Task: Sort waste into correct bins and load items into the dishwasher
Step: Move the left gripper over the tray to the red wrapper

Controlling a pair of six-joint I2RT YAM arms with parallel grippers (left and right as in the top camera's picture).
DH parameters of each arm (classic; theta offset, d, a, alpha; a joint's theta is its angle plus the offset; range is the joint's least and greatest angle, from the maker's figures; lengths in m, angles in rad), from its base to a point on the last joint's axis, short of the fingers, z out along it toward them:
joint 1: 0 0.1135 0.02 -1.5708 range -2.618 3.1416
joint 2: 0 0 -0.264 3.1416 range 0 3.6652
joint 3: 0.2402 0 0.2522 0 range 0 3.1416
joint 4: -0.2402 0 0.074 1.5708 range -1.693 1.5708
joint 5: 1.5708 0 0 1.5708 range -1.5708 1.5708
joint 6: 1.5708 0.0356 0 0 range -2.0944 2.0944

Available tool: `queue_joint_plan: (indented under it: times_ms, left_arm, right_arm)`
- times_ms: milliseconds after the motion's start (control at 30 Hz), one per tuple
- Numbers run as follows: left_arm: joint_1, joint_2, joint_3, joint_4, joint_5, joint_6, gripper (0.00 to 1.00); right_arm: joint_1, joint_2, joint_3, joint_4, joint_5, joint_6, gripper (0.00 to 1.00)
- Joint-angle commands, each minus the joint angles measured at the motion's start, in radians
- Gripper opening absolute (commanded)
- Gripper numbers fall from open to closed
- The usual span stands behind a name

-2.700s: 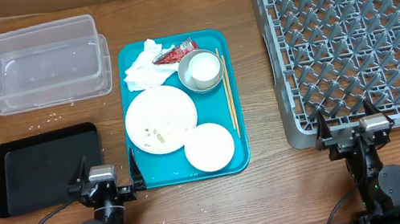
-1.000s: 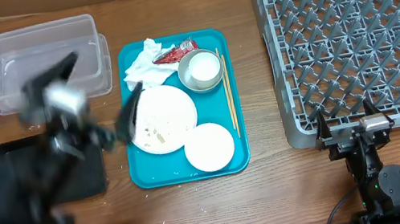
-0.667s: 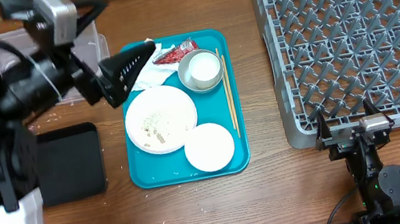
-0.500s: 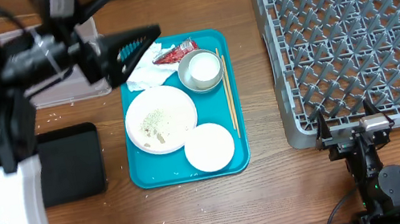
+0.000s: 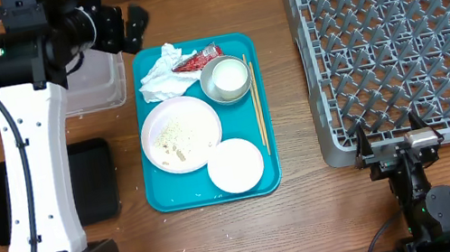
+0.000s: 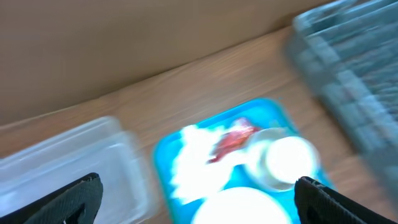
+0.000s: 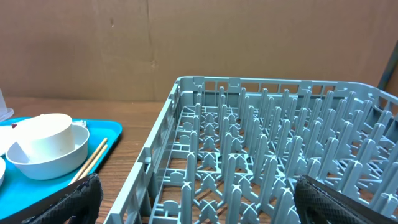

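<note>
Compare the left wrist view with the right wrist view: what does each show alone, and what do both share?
Plain only in the left wrist view, though blurred: the clear tub, the crumpled napkin and the plate. Only in the right wrist view: the chopsticks beside the grey bowl, and the upright pegs of the dish rack in sharp detail. Both share the teal tray, the white cup in the grey bowl, the dish rack and the wooden table. Slivers at the right wrist view's left edge are too small to name.
</note>
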Motion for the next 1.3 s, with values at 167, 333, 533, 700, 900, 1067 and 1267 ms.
queue_joint_plan:
  times_ms: [167,333,533,700,900,1067,1267]
  left_arm:
    - [-0.089,-0.011,0.036,-0.202,-0.244,0.132,1.0]
    - [-0.097,-0.01,0.035,-0.193,-0.076,0.131,1.0]
    - [-0.105,0.054,0.06,-0.186,-0.259,-0.039,1.0]
    - [-0.122,0.16,0.193,-0.33,-0.276,-0.058,1.0]
    - [-0.142,0.269,0.211,-0.375,-0.22,-0.065,1.0]
    - [-0.144,0.378,0.211,-0.328,-0.124,-0.064,1.0]
    - [-0.139,0.491,0.211,-0.251,-0.124,-0.076,0.86]
  right_arm:
    - [-0.004,-0.008,-0.01,0.006,0.005,-0.007,1.0]
    - [-0.004,-0.008,-0.01,0.006,0.005,-0.007,1.0]
    - [-0.004,-0.008,-0.01,0.006,0.005,-0.007,1.0]
    - [-0.004,-0.008,-0.01,0.006,0.005,-0.007,1.0]
    - [-0.004,-0.008,-0.01,0.006,0.005,-0.007,1.0]
    - [-0.004,-0.008,-0.01,0.006,0.005,-0.007,1.0]
    - [-0.004,-0.008,-0.01,0.006,0.005,-0.007,1.0]
